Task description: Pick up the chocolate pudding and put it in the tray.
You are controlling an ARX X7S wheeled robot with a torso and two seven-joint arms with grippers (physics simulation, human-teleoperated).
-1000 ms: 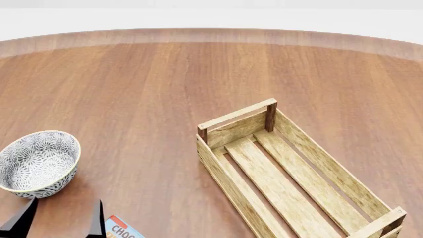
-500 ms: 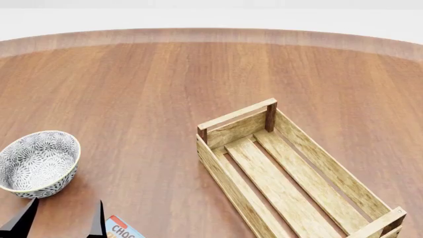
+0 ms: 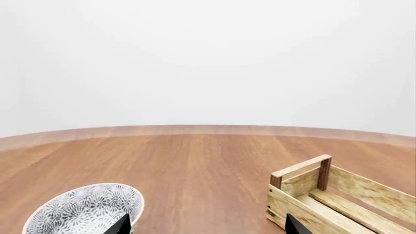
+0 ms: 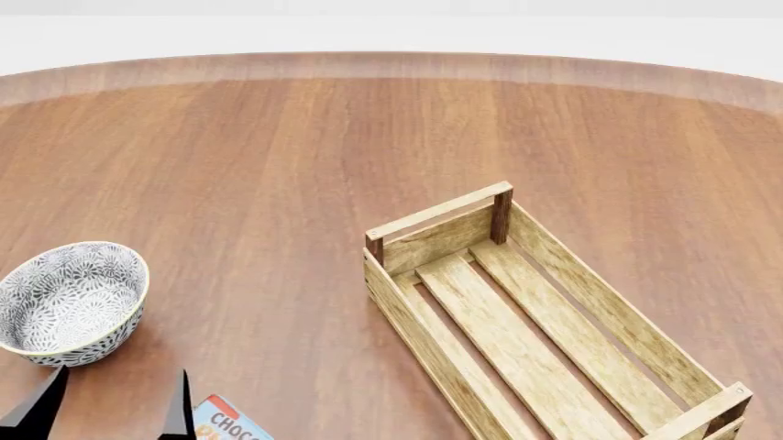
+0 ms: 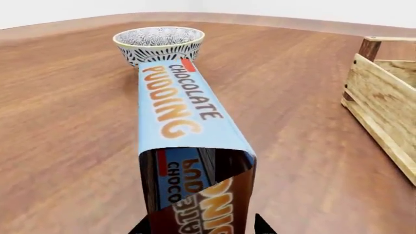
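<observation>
My right gripper (image 5: 198,229) grips the chocolate pudding (image 5: 179,114), fingers closed on it; its long axis runs toward twelve o'clock; the tray (image 5: 383,105) lies at two.

"CHOCOLATE PUDDING" on chocolate pudding (image 5: 179,109) top

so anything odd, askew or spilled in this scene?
Nothing spilled or damaged. The bowl and tray stand upright and empty on the table. The chocolate pudding lies intact, close before the right wrist camera, which stretches it.
</observation>
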